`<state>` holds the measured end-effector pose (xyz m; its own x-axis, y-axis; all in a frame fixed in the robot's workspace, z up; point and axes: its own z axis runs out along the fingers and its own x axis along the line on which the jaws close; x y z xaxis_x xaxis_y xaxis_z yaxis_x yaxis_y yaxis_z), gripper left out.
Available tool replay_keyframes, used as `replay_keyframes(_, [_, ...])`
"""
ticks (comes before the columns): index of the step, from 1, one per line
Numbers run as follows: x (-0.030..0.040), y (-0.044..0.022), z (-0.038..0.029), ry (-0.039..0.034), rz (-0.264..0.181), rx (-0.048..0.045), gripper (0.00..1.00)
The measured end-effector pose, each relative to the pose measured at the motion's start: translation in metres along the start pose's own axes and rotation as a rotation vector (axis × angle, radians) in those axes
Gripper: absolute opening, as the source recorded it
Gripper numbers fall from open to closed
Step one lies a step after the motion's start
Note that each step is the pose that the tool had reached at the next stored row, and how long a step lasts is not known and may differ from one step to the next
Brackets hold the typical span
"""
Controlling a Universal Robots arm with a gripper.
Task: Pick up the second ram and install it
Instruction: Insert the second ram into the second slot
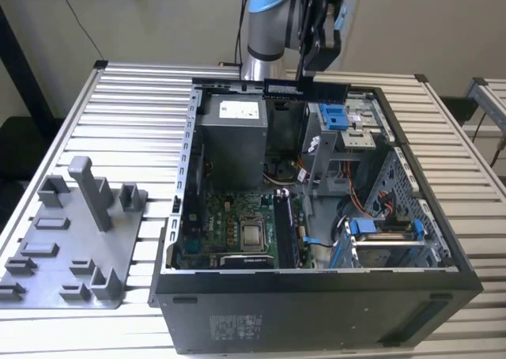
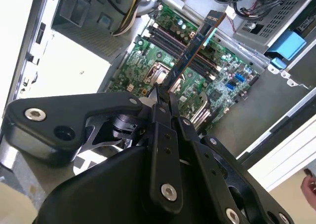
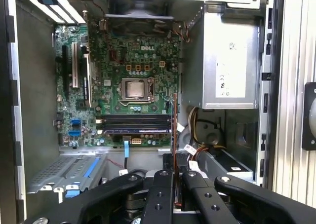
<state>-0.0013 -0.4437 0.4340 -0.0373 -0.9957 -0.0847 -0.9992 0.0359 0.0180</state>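
We see the arm (image 1: pixel 269 3) stand up at the far edge of the table (image 1: pixel 134 98), behind the open computer case (image 1: pixel 316 304). Its top joint has a blue cap. From there the wrist bends over, and the gripper (image 1: pixel 307 74) points down at the case.

The gripper's fingers (image 2: pixel 163 135) are pressed together on the second ram (image 1: pixel 308 89). They pinch the thin stick by its top edge, somewhere near the middle of its length. The stick hangs flat and level in the air, just over the far wall of the case. It touches nothing but the fingers.

In the second wrist view the stick (image 2: pixel 195 44) runs out from the gripper (image 2: pixel 164 103) like a long dark ruler, with the green motherboard (image 2: pixel 197 71) far below it. In the first wrist view we see the stick (image 3: pixel 175 120) from its thin edge (it looks like a line) above the long black slots (image 3: pixel 136 121) on the board.

The grey power box (image 1: pixel 233 137) sits inside the case, close to the far wall and under the stick's end at the exterior view's left.

The case stands on the table, toward the exterior view's right. A grey plate with pegs (image 1: pixel 63 248) lies by the table's near corner at the exterior view's left, well apart from the gripper.
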Motion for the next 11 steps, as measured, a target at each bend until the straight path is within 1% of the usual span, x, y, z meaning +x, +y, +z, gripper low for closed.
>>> replay_keyframes(3, [0.0, 0.0, 0.0009, 0.0036, 0.033, 0.0029, 0.13])
replay_keyframes(6, [0.0001, 0.0, 0.0012, 0.0054, 0.066, 0.0054, 0.13])
replay_keyframes(11, [0.0, 0.0, 0.0013, 0.0067, 0.125, 0.0034, 0.13])
